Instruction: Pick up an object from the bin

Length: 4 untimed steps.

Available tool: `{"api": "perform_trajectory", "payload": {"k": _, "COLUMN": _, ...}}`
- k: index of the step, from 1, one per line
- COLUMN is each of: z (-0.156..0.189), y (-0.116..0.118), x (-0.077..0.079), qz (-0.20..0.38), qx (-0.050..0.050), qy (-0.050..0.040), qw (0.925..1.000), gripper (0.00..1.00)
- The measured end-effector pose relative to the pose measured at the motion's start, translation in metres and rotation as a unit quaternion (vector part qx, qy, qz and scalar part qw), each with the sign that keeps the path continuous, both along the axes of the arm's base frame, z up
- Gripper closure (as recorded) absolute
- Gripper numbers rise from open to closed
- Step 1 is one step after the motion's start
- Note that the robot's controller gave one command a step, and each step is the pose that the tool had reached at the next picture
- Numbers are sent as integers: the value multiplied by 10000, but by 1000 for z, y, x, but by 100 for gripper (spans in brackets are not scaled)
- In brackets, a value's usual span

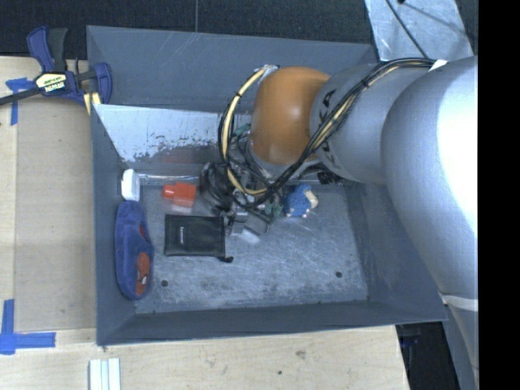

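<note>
The end effector (237, 218) hangs low at the right edge of a flat black pouch (193, 236), left of centre in the bin (244, 315). I cannot tell whether it is apart or together. A hold this close to the edge could let the thin pouch slide out or only tip.

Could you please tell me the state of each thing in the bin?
Black flat rectangular pouch: lying flat, beside the gripper.
Clear plastic tube with white cap: on its side, capped.
Blue elongated soft thing with orange patch: lying by left wall.
Small blue object: partly hidden under the arm.
</note>
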State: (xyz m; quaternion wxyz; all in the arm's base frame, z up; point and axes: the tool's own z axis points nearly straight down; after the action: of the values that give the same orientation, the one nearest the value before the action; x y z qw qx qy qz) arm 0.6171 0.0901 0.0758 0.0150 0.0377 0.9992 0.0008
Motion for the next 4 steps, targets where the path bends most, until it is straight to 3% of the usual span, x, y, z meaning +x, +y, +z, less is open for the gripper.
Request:
{"api": "perform_trajectory", "payload": {"k": 1, "z": 26, "y": -8, "x": 1, "qz": -513, "qx": 9, "qy": 114, "qw": 9986, "gripper": 0}}
{"api": "perform_trajectory", "payload": {"k": 2, "z": 25, "y": -8, "x": 8, "qz": -1521, "qx": 27, "qy": 120, "qw": 9883, "gripper": 0}}
{"api": "perform_trajectory", "payload": {"k": 3, "z": -6, "y": -8, "x": 9, "qz": -2237, "qx": 29, "qy": 185, "qw": 9745, "gripper": 0}}
{"api": "perform_trajectory", "payload": {"k": 4, "z": -6, "y": -8, "x": 8, "qz": -2227, "qx": 27, "qy": 192, "qw": 9747, "gripper": 0}}
